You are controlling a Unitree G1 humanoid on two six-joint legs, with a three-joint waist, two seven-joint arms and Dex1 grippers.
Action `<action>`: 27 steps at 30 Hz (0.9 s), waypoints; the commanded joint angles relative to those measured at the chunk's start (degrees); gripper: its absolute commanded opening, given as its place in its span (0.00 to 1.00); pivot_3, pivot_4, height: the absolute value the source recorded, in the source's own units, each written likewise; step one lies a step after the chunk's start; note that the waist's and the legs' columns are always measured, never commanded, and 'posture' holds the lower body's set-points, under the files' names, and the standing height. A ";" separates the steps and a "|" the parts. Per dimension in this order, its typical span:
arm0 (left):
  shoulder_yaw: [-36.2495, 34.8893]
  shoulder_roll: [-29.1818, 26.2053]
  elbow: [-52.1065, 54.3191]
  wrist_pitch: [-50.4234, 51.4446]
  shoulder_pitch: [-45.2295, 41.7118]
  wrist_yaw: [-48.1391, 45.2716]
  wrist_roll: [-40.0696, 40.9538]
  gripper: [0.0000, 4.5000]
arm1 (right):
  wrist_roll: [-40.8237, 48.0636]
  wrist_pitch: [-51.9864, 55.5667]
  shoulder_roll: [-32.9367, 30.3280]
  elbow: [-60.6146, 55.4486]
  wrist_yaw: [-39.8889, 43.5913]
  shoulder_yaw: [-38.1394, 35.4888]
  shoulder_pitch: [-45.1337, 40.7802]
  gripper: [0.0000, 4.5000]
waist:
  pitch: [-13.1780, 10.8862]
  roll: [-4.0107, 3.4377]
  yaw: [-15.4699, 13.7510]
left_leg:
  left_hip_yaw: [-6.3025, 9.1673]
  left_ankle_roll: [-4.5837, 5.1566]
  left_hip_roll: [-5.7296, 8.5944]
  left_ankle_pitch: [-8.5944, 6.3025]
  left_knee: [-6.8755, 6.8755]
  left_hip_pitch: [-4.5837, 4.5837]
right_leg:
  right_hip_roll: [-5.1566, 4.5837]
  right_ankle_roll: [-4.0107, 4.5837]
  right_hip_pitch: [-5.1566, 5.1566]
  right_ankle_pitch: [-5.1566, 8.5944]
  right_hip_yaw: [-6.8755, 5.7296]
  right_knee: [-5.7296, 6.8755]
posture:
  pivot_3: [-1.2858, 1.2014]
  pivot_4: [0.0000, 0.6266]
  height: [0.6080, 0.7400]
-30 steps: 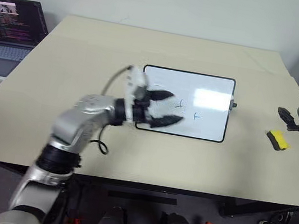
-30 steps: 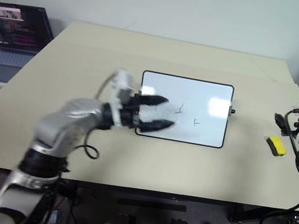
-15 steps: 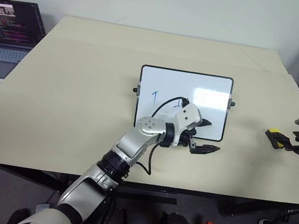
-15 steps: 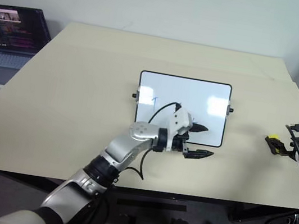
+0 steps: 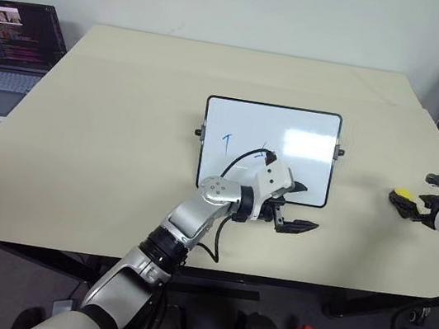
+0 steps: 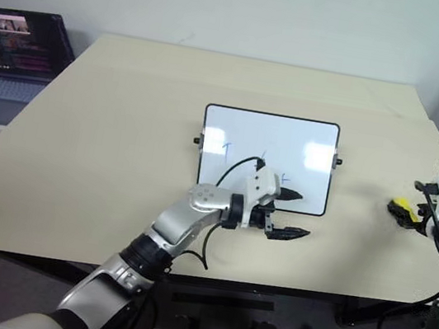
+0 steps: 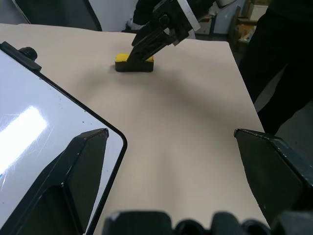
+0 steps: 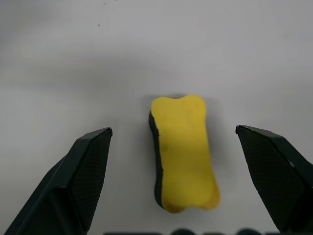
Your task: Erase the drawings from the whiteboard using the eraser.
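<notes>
Right gripper (image 8: 173, 142) now lowered over the eraser (image 8: 183, 152), fingers spread wide to either side of the yellow block, nothing clasped yet; a second ago higher and short of it, the eraser lying apart on the bare table (image 5: 108, 130). Eraser resting flat near the table's right edge, well apart from the whiteboard (image 5: 309, 129), yellow face up and black part against the tabletop. Left gripper (image 5: 294, 208) swung across from the board's left half to its near right corner, fingers apart and empty, one over the frame, the other over the table just beside it. Drawings (image 5: 227, 141) uncovered by that shift: a blue T toward the board's left, further small strokes partly hidden behind the left arm. Meaning for the task: pickup stage only, nothing wiped, all marks intact. Likely next: closing on the eraser across its narrow waist, lifting, carrying it over to the board. Left arm seemingly placed to steady the board, though contact not clear.
</notes>
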State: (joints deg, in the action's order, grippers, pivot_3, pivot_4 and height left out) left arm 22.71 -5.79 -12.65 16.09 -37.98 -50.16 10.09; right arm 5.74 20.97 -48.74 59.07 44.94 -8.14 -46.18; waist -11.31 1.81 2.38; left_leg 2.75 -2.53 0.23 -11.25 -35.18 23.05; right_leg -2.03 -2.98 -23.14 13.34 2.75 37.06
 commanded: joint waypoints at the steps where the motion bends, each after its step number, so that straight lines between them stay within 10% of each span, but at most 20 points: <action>1: -0.57 -0.20 3.05 0.07 0.07 -0.20 -0.08 1.00 | -0.55 -2.25 -0.66 1.25 0.57 -0.14 -1.85 0.99 | 0.00 0.00 0.00 | 0.00 0.00 0.00 0.00 0.00 0.00 | 0.00 0.00 0.00 0.00 0.00 0.00 | 0.52 0.24 1.00; 4: -0.98 -0.69 3.43 0.58 0.33 0.41 -0.22 1.00 | -0.70 -3.17 -0.49 2.53 0.72 0.09 -2.02 0.99 | 0.00 -0.01 0.00 | 0.00 0.00 0.00 0.00 0.00 0.00 | 0.00 0.00 0.00 0.00 0.01 0.00 | 0.52 0.24 1.00; 15: -0.90 -1.96 4.74 1.08 1.31 0.68 -0.60 1.00 | -0.44 -4.15 0.60 3.85 1.84 0.04 -2.10 0.20 | 0.01 -0.02 0.08 | 0.00 0.00 0.00 0.00 -0.01 -0.01 | 0.00 0.00 0.01 -0.01 0.01 0.01 | 0.52 0.24 1.00; 27: -1.14 -2.56 5.65 1.83 1.61 0.82 -0.79 1.00 | -0.34 -4.50 1.61 3.12 1.62 -0.03 -1.58 0.18 | 0.02 -0.03 0.45 | 0.01 0.00 0.00 0.00 -0.02 -0.03 | 0.00 0.00 0.04 -0.01 0.01 0.03 | 0.52 0.24 1.00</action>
State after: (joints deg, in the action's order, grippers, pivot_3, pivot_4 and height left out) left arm 22.13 -8.73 -9.53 18.36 -36.19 -49.43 9.15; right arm 5.34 16.90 -46.98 63.30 46.15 -7.76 -47.54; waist -11.29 1.78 2.83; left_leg 2.75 -2.53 0.22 -11.25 -35.21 23.02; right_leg -2.03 -2.98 -23.10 13.33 2.76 37.10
